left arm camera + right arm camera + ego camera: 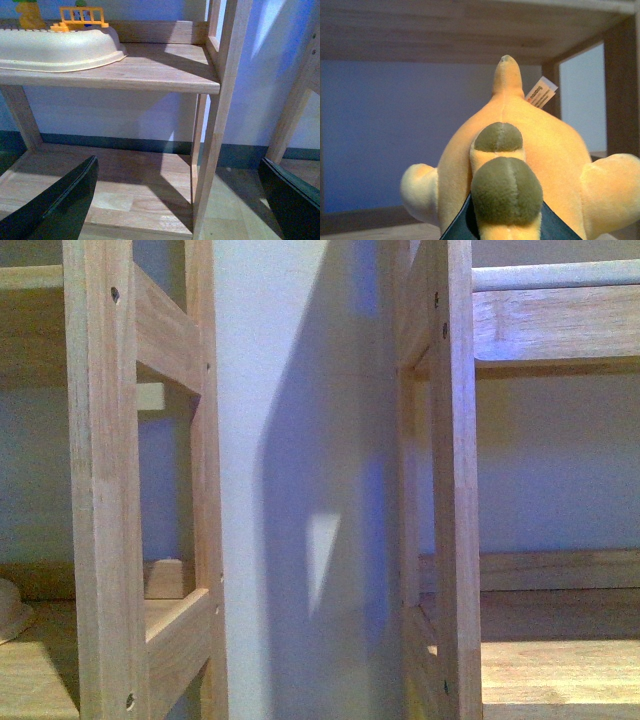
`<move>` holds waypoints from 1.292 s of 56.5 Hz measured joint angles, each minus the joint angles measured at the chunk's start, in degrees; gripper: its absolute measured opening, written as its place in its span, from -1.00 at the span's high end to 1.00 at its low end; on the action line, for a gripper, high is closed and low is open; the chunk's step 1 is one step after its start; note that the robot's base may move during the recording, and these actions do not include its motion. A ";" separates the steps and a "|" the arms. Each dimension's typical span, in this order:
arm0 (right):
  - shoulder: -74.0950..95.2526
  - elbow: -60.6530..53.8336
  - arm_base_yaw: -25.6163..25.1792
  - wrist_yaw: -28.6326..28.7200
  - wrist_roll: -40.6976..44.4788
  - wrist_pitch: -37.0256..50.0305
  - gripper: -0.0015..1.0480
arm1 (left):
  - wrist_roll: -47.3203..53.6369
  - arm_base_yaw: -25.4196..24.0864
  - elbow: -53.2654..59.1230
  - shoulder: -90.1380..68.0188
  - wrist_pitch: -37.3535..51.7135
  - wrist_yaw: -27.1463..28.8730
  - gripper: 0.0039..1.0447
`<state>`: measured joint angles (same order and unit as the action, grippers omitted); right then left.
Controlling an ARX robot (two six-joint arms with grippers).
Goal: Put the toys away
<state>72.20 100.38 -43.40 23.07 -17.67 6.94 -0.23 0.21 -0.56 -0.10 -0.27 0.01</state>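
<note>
I see a soft, matt yellow-orange plush animal point(555, 150) with olive fabric pads, pale grainy wooden shelving point(150, 70), a smooth cream plastic tub point(60, 47) and matt black hand fingers point(60, 205).

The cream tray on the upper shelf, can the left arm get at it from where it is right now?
Probably yes. The left gripper is open and empty, below and in front of the upper shelf. The cream tray sits near the shelf's front edge, with nothing between. The wooden post stands off to one side.
</note>
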 joint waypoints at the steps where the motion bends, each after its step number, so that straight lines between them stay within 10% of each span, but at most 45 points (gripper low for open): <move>1: 0.35 0.28 0.42 -0.02 -0.11 -0.07 0.87 | 0.00 0.00 0.00 0.00 0.00 0.00 -0.88; 36: 25.46 21.86 34.95 -11.58 2.43 -8.13 0.87 | 0.00 0.00 0.00 0.00 0.00 0.00 -0.88; 73: 30.38 19.41 45.77 -14.95 2.49 -0.44 0.87 | 0.00 0.00 0.00 0.00 0.00 0.00 -0.88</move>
<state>102.59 119.79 2.37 8.12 -15.18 6.50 -0.23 0.21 -0.56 -0.10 -0.27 0.01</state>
